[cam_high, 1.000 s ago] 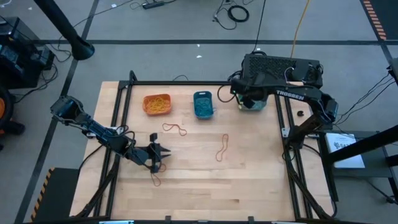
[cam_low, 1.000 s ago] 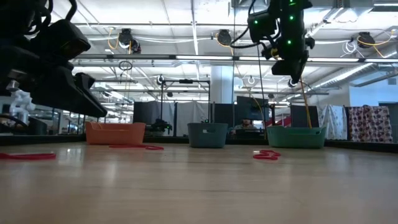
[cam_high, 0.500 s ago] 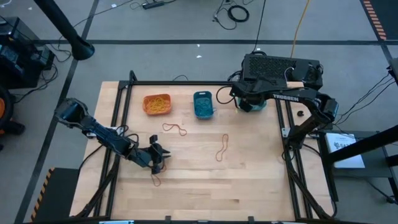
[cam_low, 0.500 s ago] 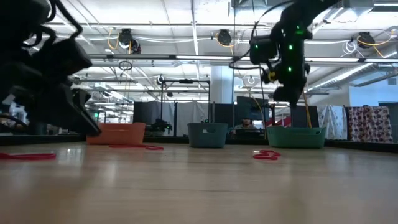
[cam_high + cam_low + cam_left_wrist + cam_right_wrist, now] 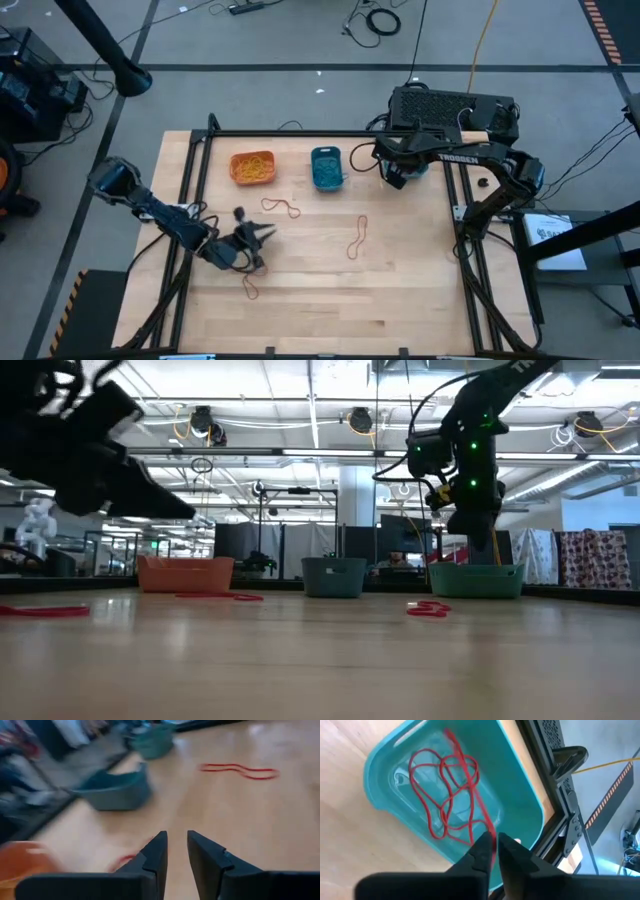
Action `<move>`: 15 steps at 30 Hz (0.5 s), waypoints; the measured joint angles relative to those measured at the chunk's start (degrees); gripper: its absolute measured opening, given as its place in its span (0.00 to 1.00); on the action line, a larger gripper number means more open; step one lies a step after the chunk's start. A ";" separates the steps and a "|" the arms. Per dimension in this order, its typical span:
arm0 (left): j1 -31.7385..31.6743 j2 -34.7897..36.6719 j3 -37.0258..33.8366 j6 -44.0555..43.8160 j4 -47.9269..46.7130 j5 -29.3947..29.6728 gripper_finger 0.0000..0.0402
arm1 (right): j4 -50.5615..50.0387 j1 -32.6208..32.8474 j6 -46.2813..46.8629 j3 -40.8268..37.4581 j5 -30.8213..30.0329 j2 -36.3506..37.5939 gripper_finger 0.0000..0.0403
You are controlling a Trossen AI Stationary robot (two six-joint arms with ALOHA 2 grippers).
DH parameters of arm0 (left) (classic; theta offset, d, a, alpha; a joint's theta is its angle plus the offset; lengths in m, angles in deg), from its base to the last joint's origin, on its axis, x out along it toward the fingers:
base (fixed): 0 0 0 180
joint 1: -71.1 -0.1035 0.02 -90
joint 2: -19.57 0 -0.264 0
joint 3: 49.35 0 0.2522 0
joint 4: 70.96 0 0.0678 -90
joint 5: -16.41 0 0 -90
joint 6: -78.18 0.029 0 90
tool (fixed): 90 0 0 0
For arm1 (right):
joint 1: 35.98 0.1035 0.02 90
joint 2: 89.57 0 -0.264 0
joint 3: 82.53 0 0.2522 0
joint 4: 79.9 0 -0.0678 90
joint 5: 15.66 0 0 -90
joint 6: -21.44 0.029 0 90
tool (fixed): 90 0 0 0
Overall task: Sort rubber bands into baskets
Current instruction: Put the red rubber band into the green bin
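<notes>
Two grippers: right gripper (image 5: 494, 851) over the teal basket (image 5: 517, 790), fingers nearly closed pinching a red band (image 5: 470, 785); left gripper (image 5: 176, 851) slightly parted, empty

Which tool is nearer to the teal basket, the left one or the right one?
The right. The right tool hangs directly over the teal basket; the left tool is far across the table, nearer the orange basket.

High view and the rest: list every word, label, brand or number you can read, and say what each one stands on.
"TROSSEN", white letters on the right arm, read in the high view.
White sheet on the floor at the table's right: it bears print, too small to read.
Low view: white letters on the arm at the top edge, cut off and unreadable.
Left wrist view and right wrist view: no text.
</notes>
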 joint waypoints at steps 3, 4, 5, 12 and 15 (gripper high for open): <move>2.85 2.85 0.00 0.55 -5.78 8.11 0.19 | -0.98 0.33 0.37 0.00 0.31 0.00 0.12; 3.82 4.08 0.00 1.04 -8.08 9.78 0.19 | -1.26 0.43 0.41 0.00 0.38 0.00 0.15; 4.84 5.45 0.00 1.06 -10.47 11.16 0.19 | -1.61 0.52 0.43 0.02 0.42 0.00 0.17; 9.44 16.65 0.00 -2.82 -26.32 18.66 0.19 | -8.80 2.53 4.14 4.66 1.92 0.00 0.32; 9.86 20.45 0.00 -3.63 -30.36 18.77 0.19 | -10.53 3.80 7.19 8.40 4.69 0.00 0.35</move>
